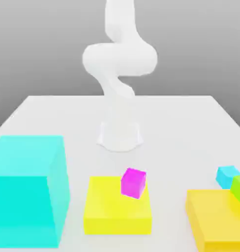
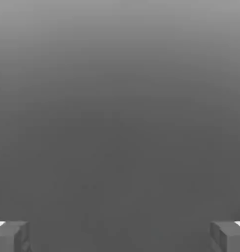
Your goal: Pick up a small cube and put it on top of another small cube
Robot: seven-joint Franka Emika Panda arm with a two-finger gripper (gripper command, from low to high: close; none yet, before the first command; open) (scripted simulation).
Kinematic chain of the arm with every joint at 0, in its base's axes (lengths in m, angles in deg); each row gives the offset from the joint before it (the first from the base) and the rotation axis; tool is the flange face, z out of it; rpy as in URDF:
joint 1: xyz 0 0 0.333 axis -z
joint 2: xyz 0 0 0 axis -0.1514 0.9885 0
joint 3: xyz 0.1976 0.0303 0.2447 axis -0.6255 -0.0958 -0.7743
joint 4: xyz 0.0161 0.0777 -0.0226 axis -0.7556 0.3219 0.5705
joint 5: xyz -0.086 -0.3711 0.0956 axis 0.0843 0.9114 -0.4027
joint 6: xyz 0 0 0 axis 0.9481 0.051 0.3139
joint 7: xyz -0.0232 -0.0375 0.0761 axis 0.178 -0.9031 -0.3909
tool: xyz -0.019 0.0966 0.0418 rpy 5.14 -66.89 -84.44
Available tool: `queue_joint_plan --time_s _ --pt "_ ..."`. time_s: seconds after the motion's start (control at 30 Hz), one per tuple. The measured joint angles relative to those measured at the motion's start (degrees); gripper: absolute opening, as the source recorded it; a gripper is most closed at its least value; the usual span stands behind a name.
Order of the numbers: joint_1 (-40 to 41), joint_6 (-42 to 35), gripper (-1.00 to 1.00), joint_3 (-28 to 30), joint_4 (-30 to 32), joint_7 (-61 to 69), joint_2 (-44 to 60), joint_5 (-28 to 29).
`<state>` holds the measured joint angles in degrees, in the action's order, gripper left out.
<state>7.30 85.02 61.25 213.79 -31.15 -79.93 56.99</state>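
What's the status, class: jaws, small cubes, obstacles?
Gripper open, holding nothing. Magenta cube on yellow block. Cyan cube, green cube unstacked.

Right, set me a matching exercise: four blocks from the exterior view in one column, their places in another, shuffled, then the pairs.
Blocks:
1. magenta cube
2. big cyan block
3. green cube
4. small cyan cube

Places:
A. on the table, behind the right yellow block
B. on the middle yellow block
C. far left
D. on the right yellow block

Pairs: 1-B, 2-C, 3-D, 4-A
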Motion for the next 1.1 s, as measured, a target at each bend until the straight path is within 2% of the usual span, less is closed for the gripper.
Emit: queue_joint_plan --time_s 0.33,0.5,0.6,0.7,0.77,0.93,0.97,1.1 --pt "-5.8 10.7 0.0 -15.2 7.7 -15.0 20.3 -2.9" --pt "-8.5 16.1 0.0 -23.2 11.5 -25.3 30.7 -0.3" --pt "-11.9 19.3 0.0 -26.8 13.8 -33.3 37.5 3.8" --pt "-16.2 22.2 0.0 -27.5 15.9 -42.6 44.6 9.7" --pt "-19.8 24.3 0.0 -25.9 16.9 -48.4 49.2 13.9" --pt "-29.0 31.3 0.0 -15.2 15.0 -58.4 59.8 25.8" --pt "-30.7 32.5 -1.0 -13.3 14.6 -59.7 61.3 27.4" --pt "-30.7 32.6 -1.0 -13.3 14.6 -59.7 61.3 27.5"
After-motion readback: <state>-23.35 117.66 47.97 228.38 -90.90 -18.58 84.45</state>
